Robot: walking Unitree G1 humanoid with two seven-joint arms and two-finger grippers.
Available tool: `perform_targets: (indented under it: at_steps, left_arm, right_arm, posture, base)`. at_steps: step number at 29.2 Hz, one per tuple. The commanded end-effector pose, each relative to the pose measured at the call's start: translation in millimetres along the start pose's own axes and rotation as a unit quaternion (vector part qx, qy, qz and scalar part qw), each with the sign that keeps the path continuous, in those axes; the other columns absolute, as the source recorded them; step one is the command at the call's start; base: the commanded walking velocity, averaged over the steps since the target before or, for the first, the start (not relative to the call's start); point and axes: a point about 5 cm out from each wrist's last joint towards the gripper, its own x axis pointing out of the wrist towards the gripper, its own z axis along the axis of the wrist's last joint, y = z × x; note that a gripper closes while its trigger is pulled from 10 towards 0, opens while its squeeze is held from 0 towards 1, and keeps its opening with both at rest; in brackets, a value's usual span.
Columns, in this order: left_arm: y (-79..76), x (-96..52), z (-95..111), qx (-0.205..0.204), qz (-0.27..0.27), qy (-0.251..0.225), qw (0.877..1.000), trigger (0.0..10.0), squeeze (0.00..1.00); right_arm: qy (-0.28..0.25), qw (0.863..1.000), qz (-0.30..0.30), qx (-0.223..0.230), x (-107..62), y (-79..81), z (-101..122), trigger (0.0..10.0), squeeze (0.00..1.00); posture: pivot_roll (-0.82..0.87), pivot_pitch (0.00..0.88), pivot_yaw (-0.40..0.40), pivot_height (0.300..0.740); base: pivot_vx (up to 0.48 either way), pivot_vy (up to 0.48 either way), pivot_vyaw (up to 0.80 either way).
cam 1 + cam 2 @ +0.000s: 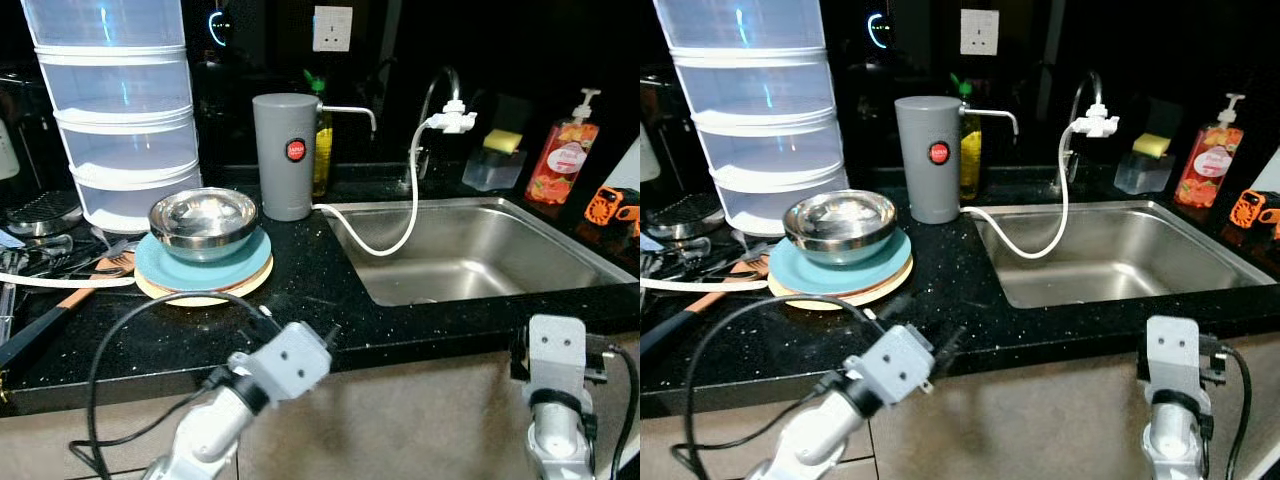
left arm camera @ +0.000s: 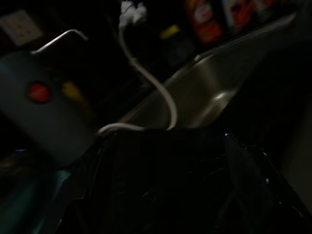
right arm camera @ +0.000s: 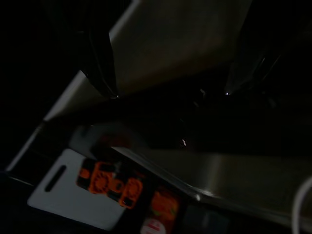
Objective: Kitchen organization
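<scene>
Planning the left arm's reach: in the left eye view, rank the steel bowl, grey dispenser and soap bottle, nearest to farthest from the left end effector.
1. Steel bowl, just beyond the left end effector, on the plates.
2. Grey dispenser, farther back, beside the sink.
3. Soap bottle, far right corner.

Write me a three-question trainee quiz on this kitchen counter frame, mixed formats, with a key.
1. True or false: the steel bowl sits directly on the black counter.
2. What runs from the grey dispenser up to the tap? A) white hose B) metal chain C) red cord
3. Fill in: the red soap bottle stands on the ____ side of the sink.

Key
1. False; it rests on a teal plate.
2. A, the white hose.
3. Right, at the back.
</scene>
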Motion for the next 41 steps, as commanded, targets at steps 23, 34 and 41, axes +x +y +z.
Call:
perform_targets:
  at_steps: [23,34,41]
  left_arm:
    - [-55.7,-118.8,-74,-0.293,-0.037,0.263,0.918,10.0,0.0]
    - [-12.0,-31.4,-26,-0.213,-0.087,0.097,0.968,10.0,0.0]
    - [-3.8,-0.6,-3,-0.204,-0.152,0.029,0.967,10.0,0.0]
  right_arm:
    - [0.098,0.989,0.1,-0.055,-51.0,17.8,-81,10.0,0.0]
    - [0.058,0.988,-0.143,0.013,6.5,-41.1,-35,10.0,0.0]
    - [-0.067,0.984,-0.158,0.056,21.8,-37.7,35,10.0,0.0]
  posture:
    - [0.1,0.095,-0.059,0.74]
    - [0.09,0.056,-0.036,0.74]
    - [0.09,0.043,-0.028,0.74]
  base:
    - [0.0,0.0,0.0]
    - [0.0,0.0,0.0]
    - [0.0,0.0,0.0]
